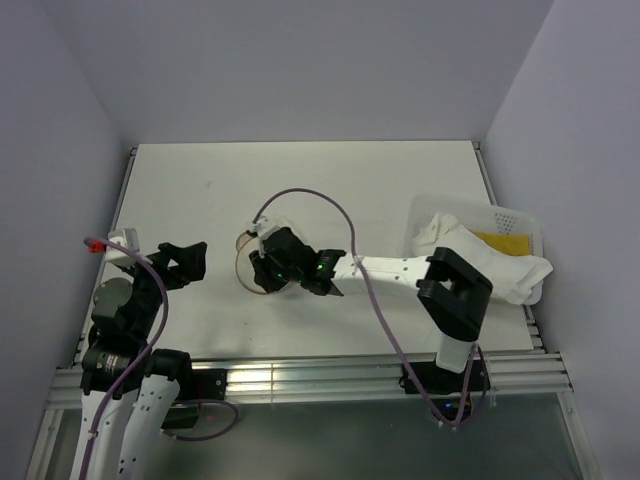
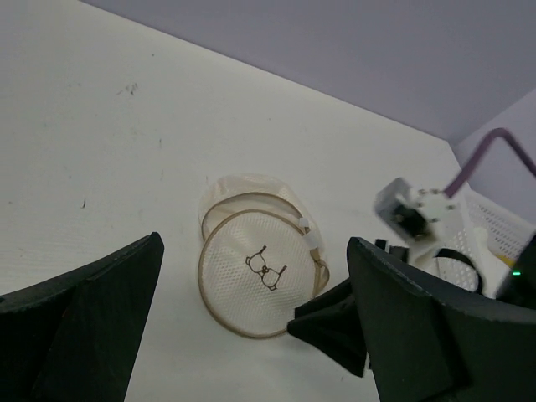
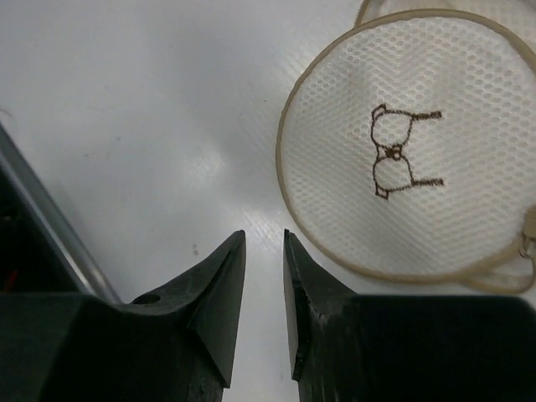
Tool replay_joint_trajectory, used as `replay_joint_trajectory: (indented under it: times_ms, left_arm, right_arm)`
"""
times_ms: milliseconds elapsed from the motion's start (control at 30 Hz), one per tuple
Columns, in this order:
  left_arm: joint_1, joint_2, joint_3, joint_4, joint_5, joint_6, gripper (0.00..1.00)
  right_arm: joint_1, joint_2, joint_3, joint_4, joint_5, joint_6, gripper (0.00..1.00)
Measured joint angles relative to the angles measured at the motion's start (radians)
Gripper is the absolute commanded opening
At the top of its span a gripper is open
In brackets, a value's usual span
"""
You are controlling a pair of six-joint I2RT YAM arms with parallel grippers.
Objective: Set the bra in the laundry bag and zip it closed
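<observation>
The laundry bag (image 1: 243,262) is a round cream mesh pouch with a brown bra emblem, lying flat mid-table; it also shows in the left wrist view (image 2: 260,272) and the right wrist view (image 3: 410,167). A second tan-rimmed layer peeks out behind it. The bra (image 1: 500,243) shows as a mustard-yellow patch in the white basket (image 1: 525,222) at the right, partly under white cloth. My right gripper (image 1: 265,276) (image 3: 264,243) hovers at the bag's edge, its jaws a narrow gap apart and empty. My left gripper (image 1: 186,262) (image 2: 254,243) is wide open and empty, left of the bag.
White cloth (image 1: 470,250) drapes over the basket's front edge, close to the right arm's elbow (image 1: 455,285). Purple cables loop over both arms. Grey walls close in the table on three sides. The basket also shows in the left wrist view (image 2: 502,226).
</observation>
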Motion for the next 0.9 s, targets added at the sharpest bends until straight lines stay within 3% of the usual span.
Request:
replay_joint_trajectory:
  times_ms: [233, 767, 900]
  left_arm:
    - [0.002, -0.027, 0.001, 0.0, -0.014, -0.003, 0.96]
    - [0.005, -0.027, 0.001, 0.0, -0.011, -0.003, 0.93]
    - [0.005, -0.027, 0.001, 0.0, -0.011, -0.003, 0.93]
  right_arm:
    - [0.047, 0.211, 0.164, -0.076, 0.112, -0.077, 0.34]
    - [0.102, 0.37, 0.272, -0.136, 0.231, -0.142, 0.38]
    - [0.106, 0.388, 0.291, -0.139, 0.254, -0.149, 0.35]
